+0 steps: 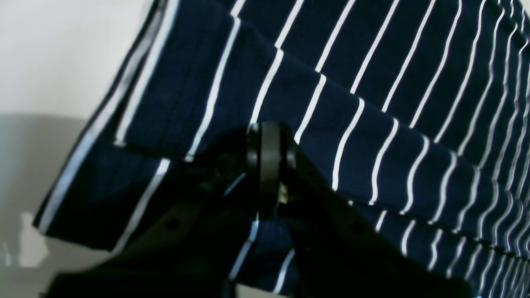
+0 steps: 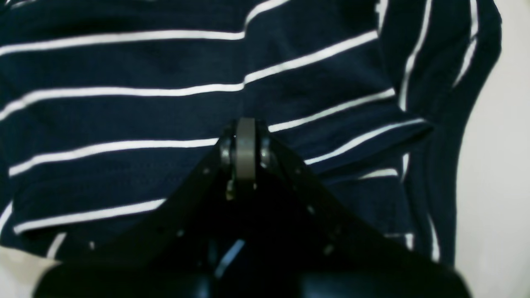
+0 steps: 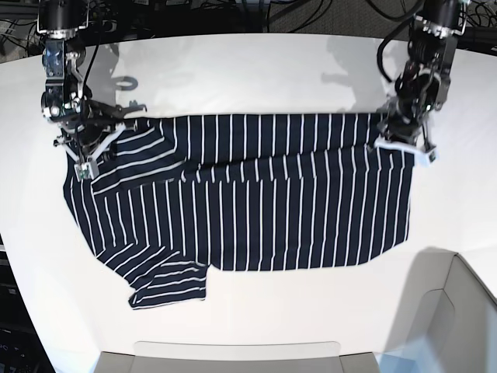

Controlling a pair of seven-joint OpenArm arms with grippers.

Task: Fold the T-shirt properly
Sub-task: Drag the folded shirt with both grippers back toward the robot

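No readable text, labels or numbers — wrist views blurry, perhaps hiding small print.

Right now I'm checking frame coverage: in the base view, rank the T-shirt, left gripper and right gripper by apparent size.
1. T-shirt, by far the largest.
2. Left gripper and right gripper: look alike, so no ranking.
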